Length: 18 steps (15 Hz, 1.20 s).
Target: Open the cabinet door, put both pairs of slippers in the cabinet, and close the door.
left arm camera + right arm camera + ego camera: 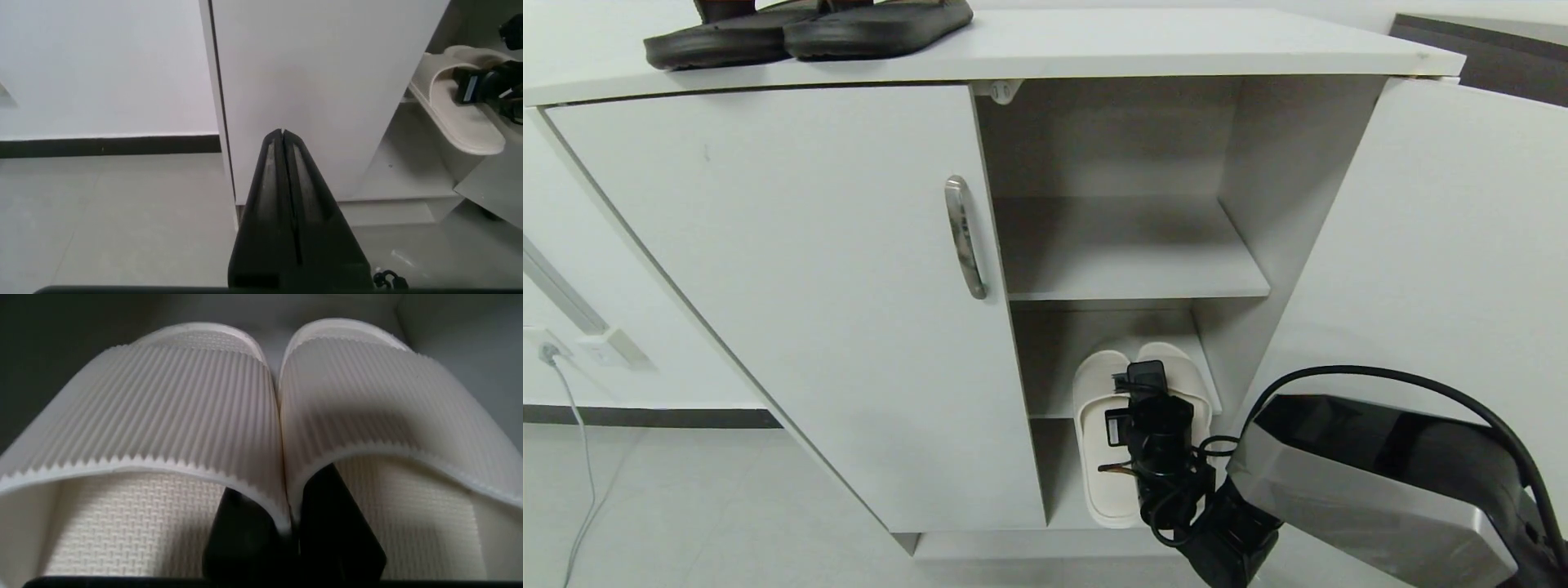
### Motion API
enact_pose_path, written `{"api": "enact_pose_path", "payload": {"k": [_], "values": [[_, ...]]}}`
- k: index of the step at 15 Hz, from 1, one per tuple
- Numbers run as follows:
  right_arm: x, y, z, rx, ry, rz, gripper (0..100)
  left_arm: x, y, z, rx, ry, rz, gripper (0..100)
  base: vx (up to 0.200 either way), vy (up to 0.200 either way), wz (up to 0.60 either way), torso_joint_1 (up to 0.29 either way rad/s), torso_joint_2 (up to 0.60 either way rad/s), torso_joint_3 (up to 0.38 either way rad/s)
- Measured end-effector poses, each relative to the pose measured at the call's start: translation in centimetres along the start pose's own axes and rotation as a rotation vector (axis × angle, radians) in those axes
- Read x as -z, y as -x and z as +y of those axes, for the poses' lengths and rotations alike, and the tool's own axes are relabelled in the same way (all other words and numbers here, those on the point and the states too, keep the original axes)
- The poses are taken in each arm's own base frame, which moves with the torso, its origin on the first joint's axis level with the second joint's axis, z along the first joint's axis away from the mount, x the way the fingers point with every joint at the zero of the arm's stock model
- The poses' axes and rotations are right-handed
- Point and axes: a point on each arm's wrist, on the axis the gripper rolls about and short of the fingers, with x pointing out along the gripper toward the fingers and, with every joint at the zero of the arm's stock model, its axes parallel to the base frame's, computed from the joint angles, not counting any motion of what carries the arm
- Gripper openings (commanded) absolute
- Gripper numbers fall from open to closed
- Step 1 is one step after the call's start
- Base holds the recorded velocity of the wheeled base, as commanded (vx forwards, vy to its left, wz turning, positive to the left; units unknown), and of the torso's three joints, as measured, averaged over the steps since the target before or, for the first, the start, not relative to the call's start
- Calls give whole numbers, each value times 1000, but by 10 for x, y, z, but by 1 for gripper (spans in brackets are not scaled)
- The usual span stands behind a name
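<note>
The white cabinet (1094,49) has its right door (1445,245) swung open and its left door (792,294) closed. A pair of white slippers (1094,408) is in the lower compartment, toes inward over the lower shelf and heels sticking out past its front edge. My right gripper (1145,374) is shut on them, its fingers pinching the two inner strap edges (282,457) together. The white slippers (458,106) are also in the left wrist view. A pair of black slippers (800,33) lies on the cabinet top at the left. My left gripper (282,135) is shut and empty, low before the closed door.
The middle shelf (1127,253) is bare. A metal handle (964,237) runs down the closed door's right edge. A wall socket with a cable (551,355) is at the far left, above grey floor tiles (686,506).
</note>
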Motion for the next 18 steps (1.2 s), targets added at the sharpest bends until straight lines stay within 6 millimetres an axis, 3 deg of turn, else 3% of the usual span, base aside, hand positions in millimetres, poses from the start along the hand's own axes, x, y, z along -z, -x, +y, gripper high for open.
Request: {"api": "enact_pose_path", "payload": {"k": [6, 18], "values": [[-6, -15, -4, 25, -6, 5, 0, 0, 0, 0, 1, 0, 0, 0, 0, 0, 0, 0, 0, 0], [-30, -104, 2, 66, -48, -21, 0, 0, 0, 0, 0, 1, 0, 0, 0, 0, 0, 0, 0, 0]]}}
